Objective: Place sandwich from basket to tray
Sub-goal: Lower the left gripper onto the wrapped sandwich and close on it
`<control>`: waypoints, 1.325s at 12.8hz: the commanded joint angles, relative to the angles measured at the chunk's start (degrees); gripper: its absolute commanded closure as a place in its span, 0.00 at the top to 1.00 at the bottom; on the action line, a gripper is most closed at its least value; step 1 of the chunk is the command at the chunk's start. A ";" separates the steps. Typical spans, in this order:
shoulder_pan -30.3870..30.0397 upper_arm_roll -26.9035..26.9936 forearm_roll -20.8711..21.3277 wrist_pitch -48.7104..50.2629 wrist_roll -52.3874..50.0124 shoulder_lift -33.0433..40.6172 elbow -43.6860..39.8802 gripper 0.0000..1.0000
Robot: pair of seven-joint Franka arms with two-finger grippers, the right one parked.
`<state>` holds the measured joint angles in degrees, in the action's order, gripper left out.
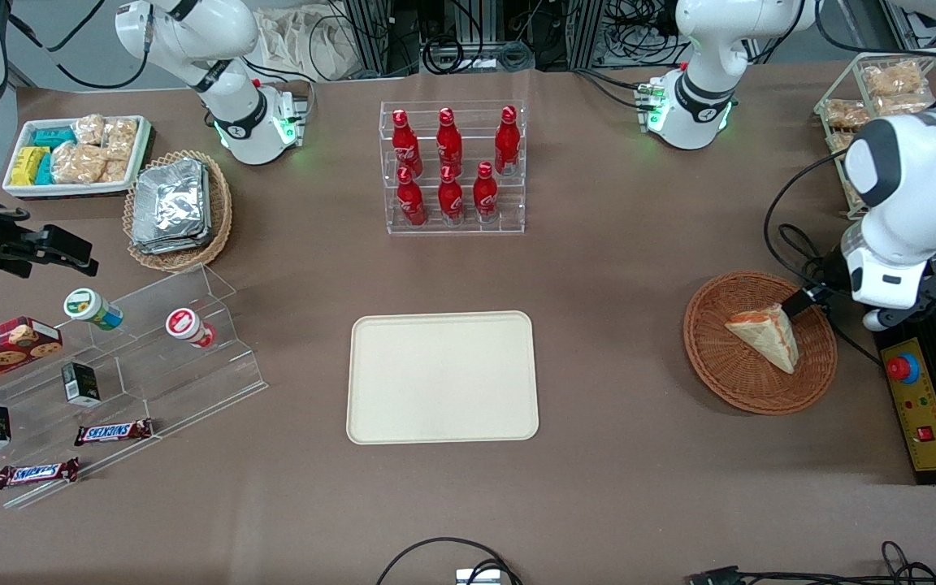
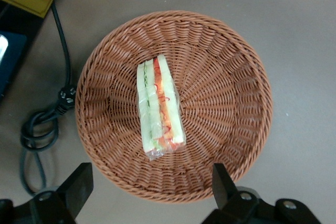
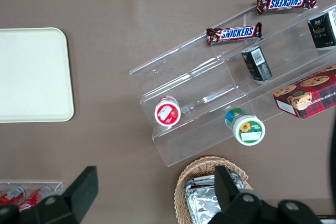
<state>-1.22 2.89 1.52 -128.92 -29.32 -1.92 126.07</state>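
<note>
6 red bottles [image 1: 450, 166] fill a clear rack [image 1: 453, 221] (2 Snickers bars [image 1: 113, 431] lie nearer).

A robotics lab staged as a snack shop. White robot arm bases [image 1: 261, 130] are bolted onto a brown-covered surface [image 1: 614, 268], with cables and aluminium framing [image 1: 468, 32] at its edge and an emergency-stop box [image 1: 919, 398] alongside. Clear acrylic display racks hold red cola bottles [image 1: 452, 166], Snickers bars [image 1: 113, 431] and a cookie box [image 1: 1, 345].
</note>
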 commanded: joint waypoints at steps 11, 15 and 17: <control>-0.10 -0.34 0.85 -16.96 -10.75 -8.45 4.71 1.00; -0.01 -0.34 0.85 -20.92 -11.81 -10.47 5.94 1.00; -0.01 -0.34 0.85 -21.89 -11.90 -11.09 6.29 1.00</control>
<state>-1.14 2.80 1.52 -148.85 -39.78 -13.18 131.21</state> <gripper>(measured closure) 0.000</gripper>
